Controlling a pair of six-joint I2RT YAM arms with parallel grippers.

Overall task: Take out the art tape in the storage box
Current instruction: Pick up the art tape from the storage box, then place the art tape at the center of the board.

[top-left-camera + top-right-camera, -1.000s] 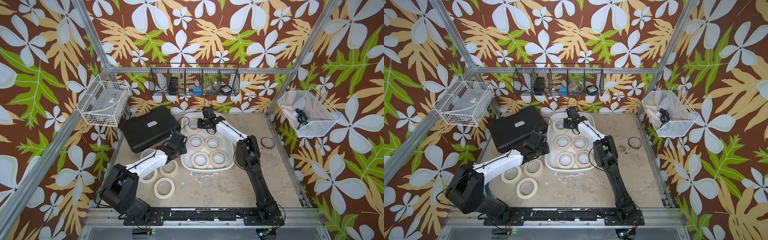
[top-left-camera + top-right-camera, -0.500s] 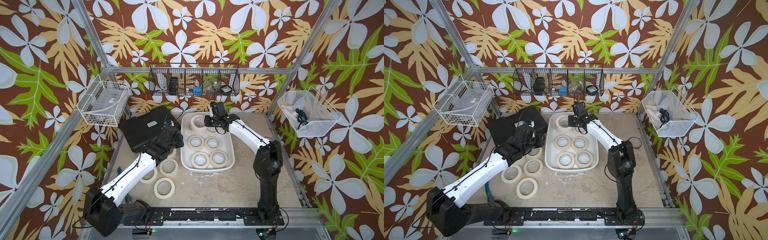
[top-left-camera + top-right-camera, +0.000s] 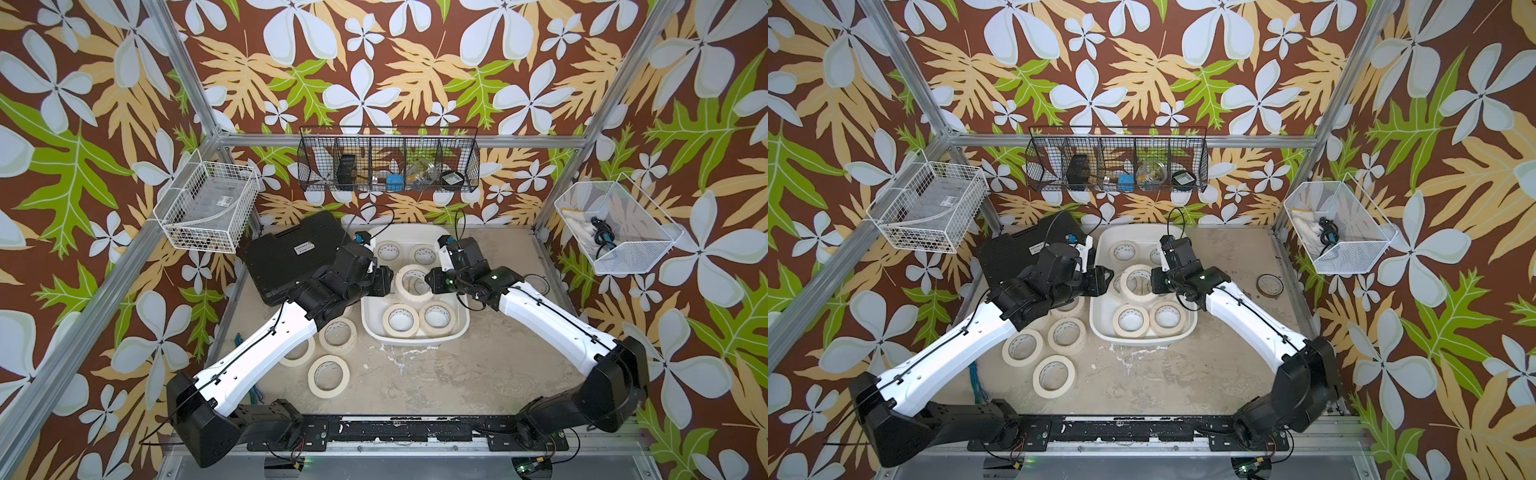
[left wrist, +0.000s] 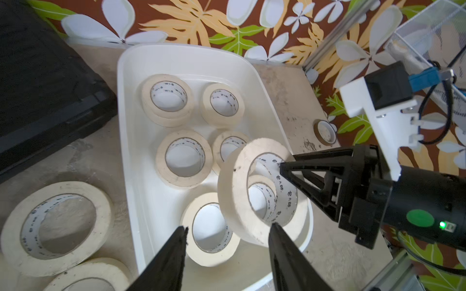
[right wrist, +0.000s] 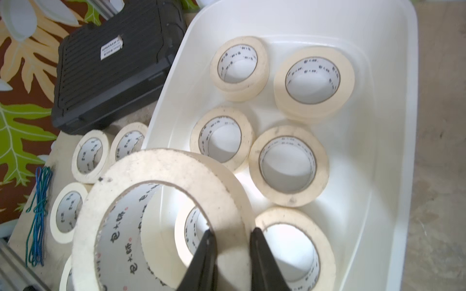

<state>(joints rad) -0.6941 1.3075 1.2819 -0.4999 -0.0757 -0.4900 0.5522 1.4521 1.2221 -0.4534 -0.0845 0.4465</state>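
Note:
The storage box (image 3: 415, 336) (image 3: 1142, 336) is a shallow white tub holding several cream art tape rolls lying flat. My right gripper (image 3: 432, 282) (image 5: 232, 230) is shut on the wall of one roll (image 3: 400, 284) (image 5: 161, 166). That roll hangs tilted above the middle of the box. My left gripper (image 3: 384, 282) (image 4: 229, 226) stands open over the box's left side, just short of the held roll (image 4: 237, 191), with nothing between its fingers. More rolls (image 3: 330, 376) (image 3: 1054, 376) lie on the table left of the box.
A black ribbed case (image 3: 291, 257) lies at the back left, touching the box's corner. A thin brownish ring (image 3: 1270, 285) sits on the table to the right. A blue-green cord (image 5: 37, 214) lies at the left table edge. Wire baskets hang on the walls.
My right gripper has carried a roll up from the back of the box to above its middle. My left arm swung from the table rolls toward the box and its jaws spread wider.

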